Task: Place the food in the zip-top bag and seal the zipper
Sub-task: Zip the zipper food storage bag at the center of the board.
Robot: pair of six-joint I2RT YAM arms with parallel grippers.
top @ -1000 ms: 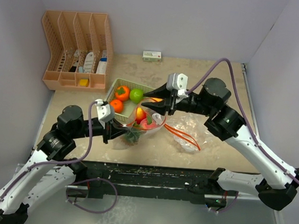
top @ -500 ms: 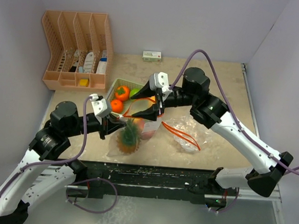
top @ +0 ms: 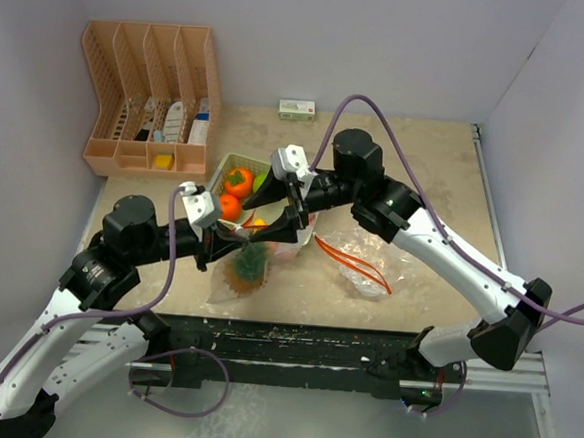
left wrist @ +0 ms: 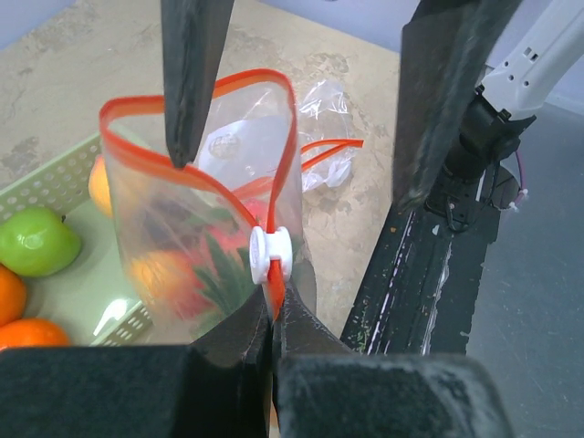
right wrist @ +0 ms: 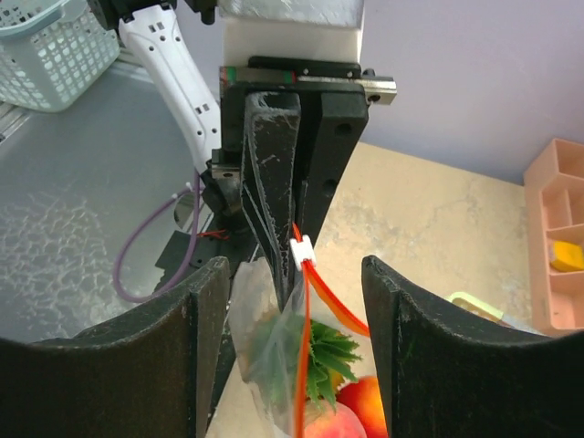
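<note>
A clear zip-top bag (top: 246, 268) with a red zipper hangs upright from my left gripper (top: 236, 238). In the left wrist view the left gripper (left wrist: 274, 299) is shut on the zipper end just under the white slider (left wrist: 272, 255). The bag's mouth (left wrist: 201, 137) gapes open. Inside it are leafy greens (right wrist: 315, 358), a red-orange fruit (right wrist: 370, 403) and a spiky pineapple (top: 252, 261). My right gripper (top: 258, 229) is open, with its fingers (right wrist: 208, 351) either side of the bag's top near the slider (right wrist: 301, 248). Two oranges (top: 238, 182) and a lime (left wrist: 35, 241) lie in the green basket (top: 222, 166).
A second clear bag with a red zipper (top: 362, 268) lies flat to the right. A small white-and-green box (top: 297, 108) sits by the back wall. A pink desk organizer (top: 150, 97) stands at the back left. The table's black front edge (left wrist: 429, 274) is close in front of the bag.
My right gripper has moved left along the bag's top towards my left gripper. The left gripper has kept hold of the bag, which now hangs more upright and further left.
</note>
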